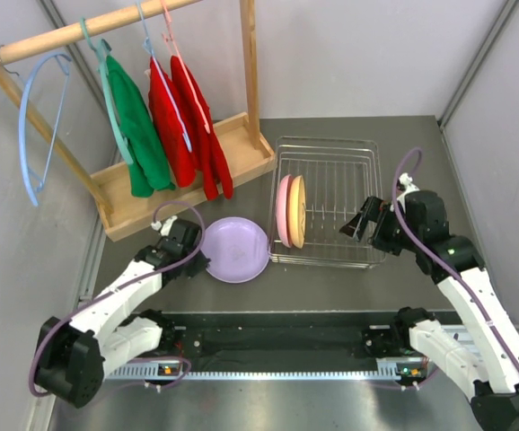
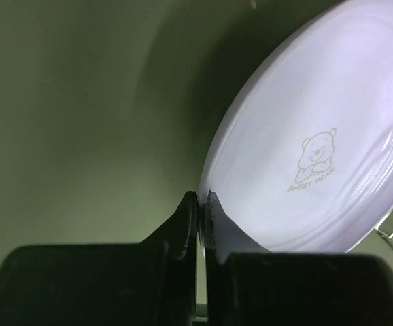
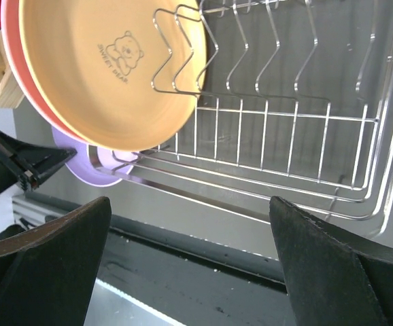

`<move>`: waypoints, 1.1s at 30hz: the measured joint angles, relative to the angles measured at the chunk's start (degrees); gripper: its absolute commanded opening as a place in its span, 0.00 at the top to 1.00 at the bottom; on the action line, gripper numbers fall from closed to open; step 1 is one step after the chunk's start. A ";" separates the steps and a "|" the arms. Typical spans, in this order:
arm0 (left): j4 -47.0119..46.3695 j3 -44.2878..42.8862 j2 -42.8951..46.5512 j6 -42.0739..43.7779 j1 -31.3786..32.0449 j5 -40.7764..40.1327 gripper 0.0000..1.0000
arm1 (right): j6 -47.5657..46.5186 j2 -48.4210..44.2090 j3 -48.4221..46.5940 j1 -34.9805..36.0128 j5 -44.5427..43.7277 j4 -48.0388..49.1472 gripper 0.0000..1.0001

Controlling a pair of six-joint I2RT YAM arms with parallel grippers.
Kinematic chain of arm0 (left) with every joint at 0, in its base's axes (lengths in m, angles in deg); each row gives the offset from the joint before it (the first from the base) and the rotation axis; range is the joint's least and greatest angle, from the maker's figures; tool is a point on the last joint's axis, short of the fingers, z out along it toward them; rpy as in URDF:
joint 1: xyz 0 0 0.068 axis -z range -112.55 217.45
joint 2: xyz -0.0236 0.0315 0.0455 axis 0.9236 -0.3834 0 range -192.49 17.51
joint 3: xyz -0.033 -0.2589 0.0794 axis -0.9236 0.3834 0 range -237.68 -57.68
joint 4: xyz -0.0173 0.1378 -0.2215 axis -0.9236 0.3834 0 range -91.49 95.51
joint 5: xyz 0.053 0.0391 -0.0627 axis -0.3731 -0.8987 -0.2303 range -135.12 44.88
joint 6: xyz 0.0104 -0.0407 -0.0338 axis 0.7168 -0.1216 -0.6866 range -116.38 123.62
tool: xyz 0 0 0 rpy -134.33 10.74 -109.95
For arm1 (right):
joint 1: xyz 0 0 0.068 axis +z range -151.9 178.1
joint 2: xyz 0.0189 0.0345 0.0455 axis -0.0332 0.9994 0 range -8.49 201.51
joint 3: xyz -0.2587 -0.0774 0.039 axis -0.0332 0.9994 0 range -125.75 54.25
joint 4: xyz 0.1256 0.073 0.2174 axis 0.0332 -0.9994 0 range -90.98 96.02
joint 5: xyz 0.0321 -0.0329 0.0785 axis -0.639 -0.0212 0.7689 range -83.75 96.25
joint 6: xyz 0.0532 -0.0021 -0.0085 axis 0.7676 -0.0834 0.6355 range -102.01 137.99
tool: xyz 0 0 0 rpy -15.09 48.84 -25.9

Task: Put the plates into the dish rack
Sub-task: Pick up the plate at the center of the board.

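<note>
Lavender plate: on or low over the table, just off the 9 o'clock side of dish rack; cannot tell whether lifted. Pinched at its 8 o'clock rim by left gripper, fingers pressed together on the edge. Needs, by judgement, to travel toward 3 o'clock and tip onto its edge, face running 12-to-6, to slot in beside orange-tan plate and pink plate, both upright at the rack's 9 o'clock end. Clearly nearer the left arm. Right gripper spread wide, holding nothing, hovering at the rack's 4 o'clock side, beyond the free dividers.
</note>
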 measured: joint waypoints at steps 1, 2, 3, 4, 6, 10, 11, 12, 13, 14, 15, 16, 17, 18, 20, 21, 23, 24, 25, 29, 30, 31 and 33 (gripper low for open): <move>2.10 -1.14 0.70 0.20 0.00 -0.70 1.00 | 0.00 0.15 0.02 -0.02 0.55 0.17 0.01; 4.44 -2.64 1.77 0.48 0.00 -1.81 1.00 | 0.00 0.28 0.02 -0.04 0.94 0.31 0.01; 6.08 -3.82 2.69 0.61 0.00 -2.73 1.00 | 0.02 0.42 0.02 -0.04 1.40 0.59 0.01; 8.09 -5.60 3.78 0.90 0.00 -3.89 1.00 | 0.02 0.46 0.09 -0.04 1.90 0.98 0.01; 11.21 -9.20 5.81 1.60 0.00 -6.32 1.00 | 0.00 0.39 0.42 -0.04 2.89 1.68 0.01; 16.44 -16.72 8.70 3.48 0.00 -10.23 1.00 | 0.02 0.33 1.22 -0.07 5.20 2.40 0.01; 17.25 -18.16 9.25 4.07 0.00 -10.71 1.00 | 0.00 0.28 1.25 -0.07 5.84 2.45 0.01; 17.79 -19.30 9.62 4.68 0.00 -10.84 1.00 | -0.02 0.20 1.25 -0.07 6.45 2.56 0.01; 18.60 -20.55 9.97 5.20 0.00 -10.80 1.00 | -0.02 -0.04 1.25 -0.07 7.34 2.80 0.01; 19.02 -21.59 10.27 5.99 0.00 -10.60 1.00 | -0.04 -0.26 1.25 -0.09 7.96 3.04 0.01; 19.45 -22.62 10.51 6.54 0.00 -10.34 1.00 | -0.07 -0.59 1.25 -0.11 8.83 3.45 0.01; 19.89 -23.58 10.64 7.17 0.00 -9.99 1.00 | -0.13 -0.81 1.25 -0.11 9.46 3.96 0.01; 20.35 -24.87 10.73 7.93 0.00 -9.35 1.00 | -0.22 -1.07 1.25 -0.11 10.32 4.52 0.01; 20.57 -25.70 10.71 8.46 0.00 -8.90 1.00 | -0.26 -1.25 1.22 -0.11 11.17 5.01 0.01; 21.14 -27.96 10.69 9.64 0.00 -7.48 1.00 | -0.28 -1.44 1.22 -0.11 12.55 5.88 0.01; 21.31 -29.05 10.69 10.21 0.00 -6.69 1.00 | -0.26 -1.49 1.22 -0.11 13.66 6.69 0.01; 21.33 -31.06 10.64 11.10 0.00 -4.83 1.00 | -0.17 -1.46 1.22 -0.11 14.84 7.82 0.01; 21.18 -31.87 10.64 11.58 0.00 -3.69 1.00 | -0.13 -1.46 1.22 -0.11 15.45 8.46 0.01; 20.96 -32.54 10.51 12.07 0.00 -2.64 1.00 | 0.04 -1.46 1.18 -0.11 16.04 9.03 0.01; 18.93 -33.22 8.37 12.94 0.28 3.34 1.00 | 0.35 -1.46 0.94 -0.07 17.38 11.32 0.02; 18.40 -33.22 7.76 13.07 0.72 4.55 1.00 | 0.55 -1.46 0.90 -0.02 17.53 11.72 0.02; 17.79 -33.22 6.64 13.25 1.42 5.51 1.00 | 0.70 -1.42 0.68 0.09 17.57 11.80 0.02; 16.57 -33.22 4.57 13.27 4.02 6.38 1.00 | 1.03 -1.42 0.55 0.52 17.64 12.98 0.02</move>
